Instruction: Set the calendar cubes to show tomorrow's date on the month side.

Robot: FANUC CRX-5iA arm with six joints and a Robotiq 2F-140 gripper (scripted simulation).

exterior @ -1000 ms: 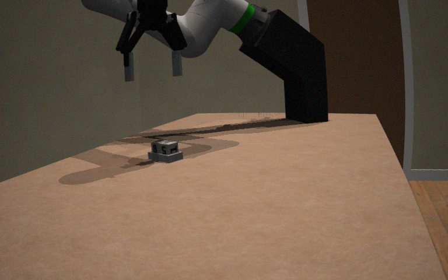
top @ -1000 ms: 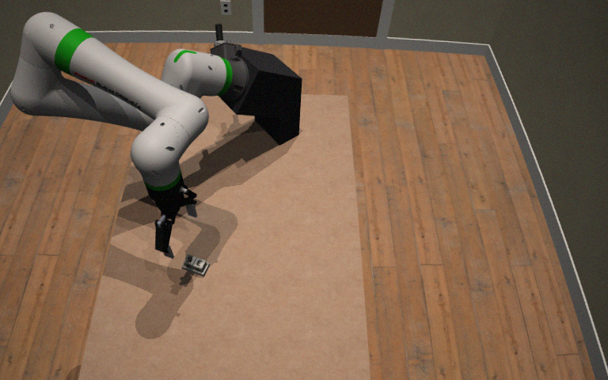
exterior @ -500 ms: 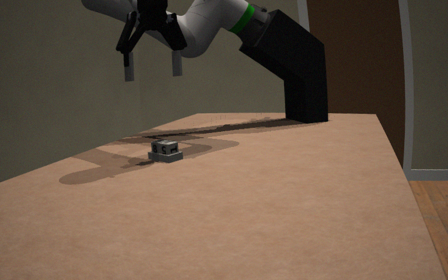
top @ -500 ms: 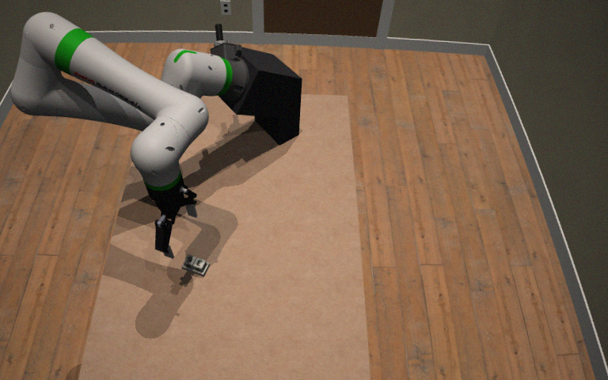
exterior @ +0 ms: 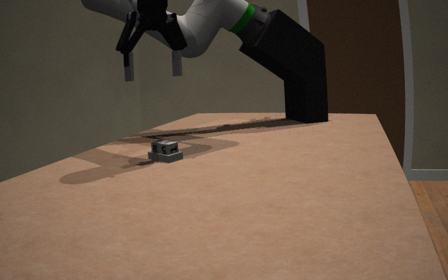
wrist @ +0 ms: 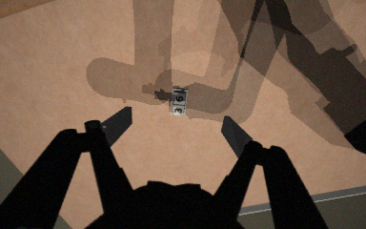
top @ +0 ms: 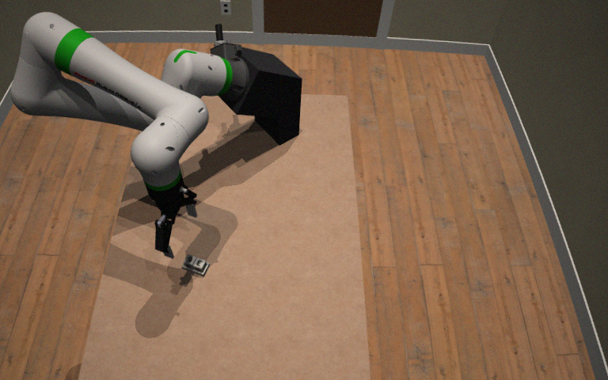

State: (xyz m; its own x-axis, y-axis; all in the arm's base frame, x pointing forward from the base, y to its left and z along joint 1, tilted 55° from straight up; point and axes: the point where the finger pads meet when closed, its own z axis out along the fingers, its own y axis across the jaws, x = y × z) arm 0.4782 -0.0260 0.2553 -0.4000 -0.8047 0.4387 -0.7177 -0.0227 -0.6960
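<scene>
Open claw [exterior: 152,70] above calendar [exterior: 165,151], seemingly.

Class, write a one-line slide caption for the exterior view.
Open, empty hand hangs high above the calendar tray, both cubes seated in it.

Tan table [exterior: 264,214] w/ calendar tray [exterior: 165,157]
</scene>
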